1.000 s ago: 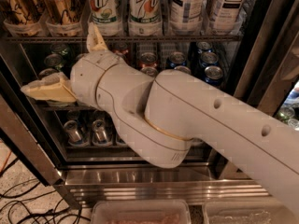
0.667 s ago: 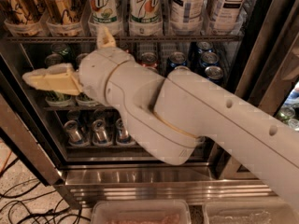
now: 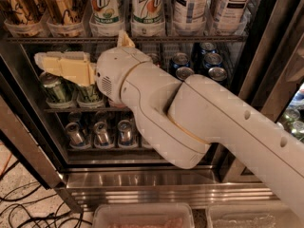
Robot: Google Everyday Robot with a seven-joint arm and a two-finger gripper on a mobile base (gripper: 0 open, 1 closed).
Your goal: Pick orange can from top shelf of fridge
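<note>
Two tall copper-orange cans stand at the left end of the top shelf of the fridge; the nearer-centre orange can and its neighbour sit in clear cup bases. My gripper points left inside the fridge, just under the top shelf's wire rack and below the orange cans. It touches no can. My white arm crosses the middle of the view and hides much of the middle shelf.
White-green 7UP cans and tall white tea cans stand right of the orange cans. Green cans and blue cans fill the middle rack, silver-topped cans the lower one. Door frame left, cables on floor.
My gripper has stayed at about the same height and has shifted slightly right. The cans have not moved.
</note>
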